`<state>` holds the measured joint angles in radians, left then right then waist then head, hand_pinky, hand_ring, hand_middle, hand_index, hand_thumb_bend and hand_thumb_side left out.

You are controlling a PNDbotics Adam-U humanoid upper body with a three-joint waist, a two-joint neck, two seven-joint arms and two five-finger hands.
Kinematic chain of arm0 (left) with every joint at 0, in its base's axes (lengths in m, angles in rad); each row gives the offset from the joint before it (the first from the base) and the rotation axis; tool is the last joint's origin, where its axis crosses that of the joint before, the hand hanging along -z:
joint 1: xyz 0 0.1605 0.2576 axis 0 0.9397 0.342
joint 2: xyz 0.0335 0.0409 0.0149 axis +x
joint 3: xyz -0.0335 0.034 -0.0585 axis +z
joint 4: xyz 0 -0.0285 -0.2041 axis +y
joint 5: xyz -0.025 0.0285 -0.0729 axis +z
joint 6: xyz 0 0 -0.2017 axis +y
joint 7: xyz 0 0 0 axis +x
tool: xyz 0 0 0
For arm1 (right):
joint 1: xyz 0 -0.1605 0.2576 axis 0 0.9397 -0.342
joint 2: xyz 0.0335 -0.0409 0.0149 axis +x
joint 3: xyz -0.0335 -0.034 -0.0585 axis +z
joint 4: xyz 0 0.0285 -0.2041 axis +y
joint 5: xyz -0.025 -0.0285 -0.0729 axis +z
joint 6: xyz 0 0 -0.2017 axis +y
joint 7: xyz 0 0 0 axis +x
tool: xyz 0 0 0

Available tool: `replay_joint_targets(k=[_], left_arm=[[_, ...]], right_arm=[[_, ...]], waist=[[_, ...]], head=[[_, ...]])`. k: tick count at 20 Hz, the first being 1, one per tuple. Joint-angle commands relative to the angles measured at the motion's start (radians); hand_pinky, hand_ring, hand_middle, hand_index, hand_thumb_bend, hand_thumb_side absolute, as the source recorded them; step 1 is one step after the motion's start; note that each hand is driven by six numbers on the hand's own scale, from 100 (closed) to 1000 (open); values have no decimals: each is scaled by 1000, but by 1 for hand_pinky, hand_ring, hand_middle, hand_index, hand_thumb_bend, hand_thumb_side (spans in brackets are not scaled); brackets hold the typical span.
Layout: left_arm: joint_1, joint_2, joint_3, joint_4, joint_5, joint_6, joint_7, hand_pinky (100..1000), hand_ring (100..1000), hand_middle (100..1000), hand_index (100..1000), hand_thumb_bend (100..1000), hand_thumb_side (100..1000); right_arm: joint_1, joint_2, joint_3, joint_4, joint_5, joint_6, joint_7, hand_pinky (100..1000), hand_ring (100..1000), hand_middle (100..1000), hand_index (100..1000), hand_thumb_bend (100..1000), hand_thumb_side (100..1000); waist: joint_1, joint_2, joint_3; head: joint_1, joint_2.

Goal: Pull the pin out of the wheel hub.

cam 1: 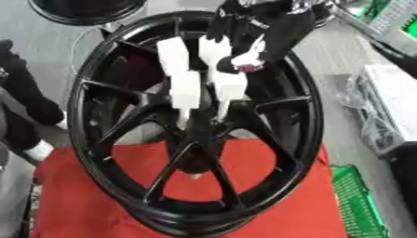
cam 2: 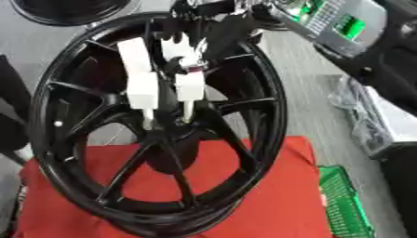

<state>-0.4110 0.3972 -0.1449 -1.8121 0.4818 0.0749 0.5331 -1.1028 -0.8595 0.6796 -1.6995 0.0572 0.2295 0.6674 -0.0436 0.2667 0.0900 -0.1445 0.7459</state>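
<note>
A black spoked wheel [cam 1: 195,125] stands tilted on a red cloth [cam 1: 269,209] that covers the worktop, and its hub [cam 1: 198,122] sits at the centre where the spokes meet. The right robot hand [cam 1: 213,76] reaches in from twelve o'clock, its black arm entering from the upper right, and its fingers point down and to the left, ending short of the hub beside some white blocks. The blocks lie side by side with a narrow dark gap between them. Their lower ends seem to touch something slim at the hub, but the pin itself cannot be made out, so whether the robot hand is clamped on it or merely near it cannot be told.

A small pale tip [cam 1: 194,176] shows at six o'clock below the hub, between two spokes; it may be the lower end of the pin, though that is only a guess.

As a judgement, the pull is not done: nothing has been lifted clear of the wheel. What is left is to secure the pin and draw it out along its axis.

The left robot hand shows in neither view. A green basket [cam 1: 355,204] sits at four o'clock beside the cloth.
</note>
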Motion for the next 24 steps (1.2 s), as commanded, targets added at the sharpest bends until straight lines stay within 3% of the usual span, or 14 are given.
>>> replay_joint_targets(k=[1, 3, 6, 24], left_arm=[[-7, 29, 2, -14, 4, 1, 3, 619, 729, 798, 726, 227, 750], [-8, 29, 2, -15, 4, 2, 1, 619, 728, 798, 725, 227, 749], [-10, 29, 2, -16, 4, 3, -1, 619, 728, 797, 723, 226, 747], [-11, 29, -5, -15, 7, 9, -12, 620, 731, 800, 719, 220, 755]], right_arm=[[-3, -40, -22, -26, 19, 7, -6, 777, 710, 737, 824, 368, 453], [8, -46, -24, -31, 31, 13, -6, 768, 688, 721, 818, 392, 397], [25, -56, -29, -33, 44, 25, -12, 758, 667, 697, 806, 394, 381], [66, -65, -41, -43, 63, 47, -24, 723, 621, 649, 770, 329, 419]], waist=[[2, -19, 0], [2, -19, 1], [2, -19, 2], [3, -18, 3]], head=[[-3, 2], [-4, 2], [-3, 3], [-7, 9]])
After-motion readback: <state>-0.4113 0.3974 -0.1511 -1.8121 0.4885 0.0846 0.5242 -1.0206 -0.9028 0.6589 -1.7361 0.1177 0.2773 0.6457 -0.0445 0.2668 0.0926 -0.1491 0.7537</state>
